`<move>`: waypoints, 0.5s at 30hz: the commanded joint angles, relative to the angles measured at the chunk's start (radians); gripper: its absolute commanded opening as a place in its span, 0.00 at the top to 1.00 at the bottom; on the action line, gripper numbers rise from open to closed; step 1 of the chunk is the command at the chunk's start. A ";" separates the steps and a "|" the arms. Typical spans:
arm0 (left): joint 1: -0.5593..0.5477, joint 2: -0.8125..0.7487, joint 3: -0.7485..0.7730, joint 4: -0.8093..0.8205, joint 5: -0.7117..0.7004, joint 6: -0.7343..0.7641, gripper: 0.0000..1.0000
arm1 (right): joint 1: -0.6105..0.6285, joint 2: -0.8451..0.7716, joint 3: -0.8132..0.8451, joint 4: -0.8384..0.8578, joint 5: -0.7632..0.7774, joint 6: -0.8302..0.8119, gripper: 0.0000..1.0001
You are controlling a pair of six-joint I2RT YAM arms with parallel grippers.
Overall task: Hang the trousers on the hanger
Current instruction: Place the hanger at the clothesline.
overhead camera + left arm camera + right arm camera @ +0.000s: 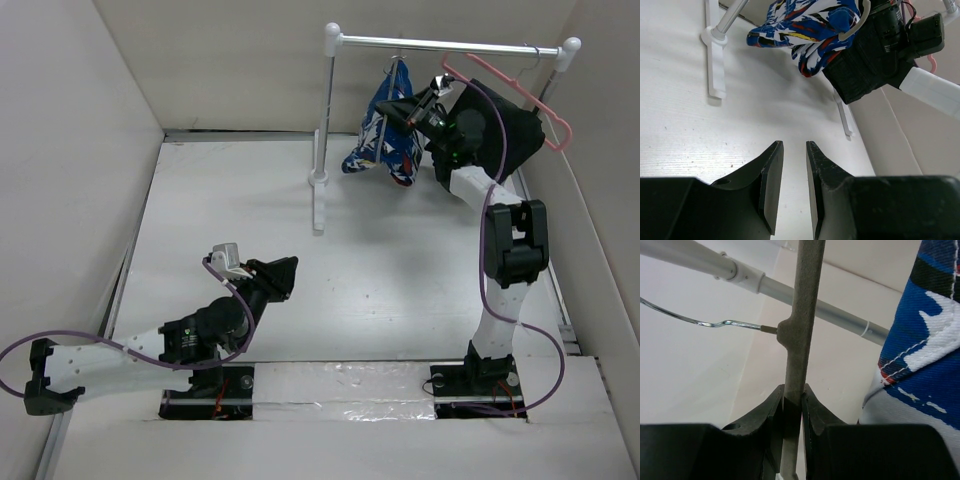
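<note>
Trousers of soft fabric in a busy blue, white, red and black print (385,140) hang bunched just under the silver metal clothes rail (450,45), towards its left end. They are carried on the thin grey hanger with a silver wire hook (802,315). The right pincer (792,412) is pinching the hanger's grey bar close below the rail, with the trousers just beside it. The left pincer (794,185) hovers high over the white surface (380,290), well apart from the rail, its jaws slightly spread and empty.
</note>
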 commanded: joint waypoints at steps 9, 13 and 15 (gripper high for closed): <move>-0.006 -0.001 0.020 0.017 -0.016 -0.006 0.77 | 0.017 -0.053 0.257 0.122 -0.002 -0.010 1.00; -0.006 0.003 0.027 0.004 -0.018 -0.003 0.78 | 0.017 -0.013 0.312 0.092 0.008 0.002 1.00; -0.006 0.003 0.037 0.000 -0.021 -0.004 0.77 | 0.008 0.006 0.334 0.082 0.008 0.005 0.99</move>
